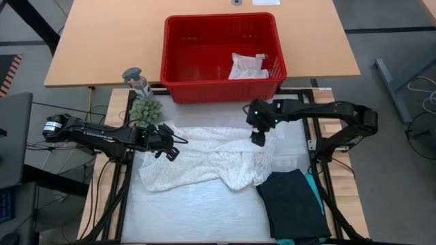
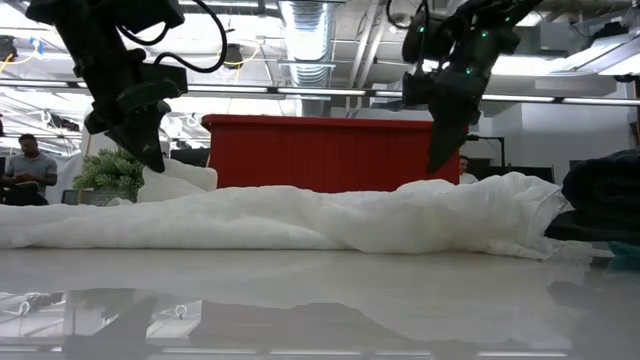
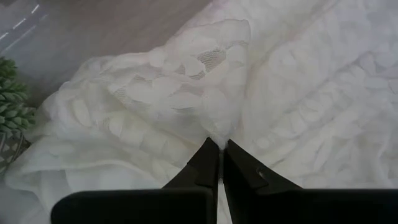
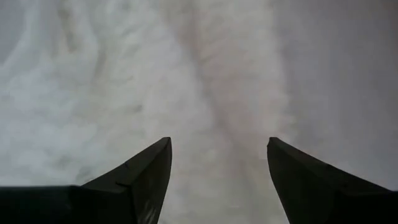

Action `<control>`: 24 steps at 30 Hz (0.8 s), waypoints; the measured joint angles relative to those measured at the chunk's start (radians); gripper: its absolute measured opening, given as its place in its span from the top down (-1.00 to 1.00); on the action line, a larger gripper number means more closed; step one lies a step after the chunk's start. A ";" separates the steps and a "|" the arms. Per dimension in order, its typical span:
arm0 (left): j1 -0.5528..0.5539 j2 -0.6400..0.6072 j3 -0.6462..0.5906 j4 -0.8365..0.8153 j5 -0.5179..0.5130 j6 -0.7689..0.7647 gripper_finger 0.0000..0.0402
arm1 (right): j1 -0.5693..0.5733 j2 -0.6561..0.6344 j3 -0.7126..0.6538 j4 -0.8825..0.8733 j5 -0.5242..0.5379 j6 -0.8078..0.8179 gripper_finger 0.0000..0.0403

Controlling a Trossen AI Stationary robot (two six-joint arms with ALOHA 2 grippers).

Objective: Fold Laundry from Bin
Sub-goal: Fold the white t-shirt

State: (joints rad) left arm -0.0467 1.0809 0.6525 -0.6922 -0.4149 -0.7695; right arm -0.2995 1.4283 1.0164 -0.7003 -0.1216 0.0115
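The white lacy top (image 1: 204, 160) lies spread and rumpled across the middle of the table. My left gripper (image 1: 169, 148) is shut on its left part, which rises in a small peak (image 2: 180, 175) toward the fingers. My right gripper (image 1: 258, 140) stands open just above the top's right part (image 4: 211, 81), with nothing between its fingers. The red bin (image 1: 223, 56) stands at the far edge, and a small white cloth (image 1: 246, 67) lies inside it. A folded black garment (image 1: 293, 203) lies at the near right on a teal one (image 1: 315, 194). My left gripper pinches a raised fold of the lacy top (image 3: 217, 134) between its two shut fingers, near the top's left end. The fingers slant down from the table's left. The pinched cloth is drawn up a little; the rest of the top lies slack on the table.
A small green potted plant (image 1: 145, 110) stands close behind my left gripper, with a grey-topped spray bottle beyond it. The black garment sits close to the lacy top's right end. A person (image 2: 30, 165) sits in the room far behind the table.
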 joint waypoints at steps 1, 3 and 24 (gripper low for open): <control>0.000 0.000 0.000 0.000 0.000 -0.001 1.00 | -0.002 0.015 0.000 -0.002 -0.025 -0.015 -0.42; 0.000 0.000 0.000 0.000 0.002 -0.002 1.00 | -0.001 0.047 0.000 -0.018 -0.039 -0.043 -0.42; 0.000 0.000 0.000 0.003 0.018 -0.039 1.00 | 0.058 0.098 0.014 -0.152 -0.025 -0.041 0.87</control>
State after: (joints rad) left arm -0.0467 1.0809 0.6525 -0.6891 -0.3973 -0.8089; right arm -0.2414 1.5264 1.0308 -0.8526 -0.1462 -0.0292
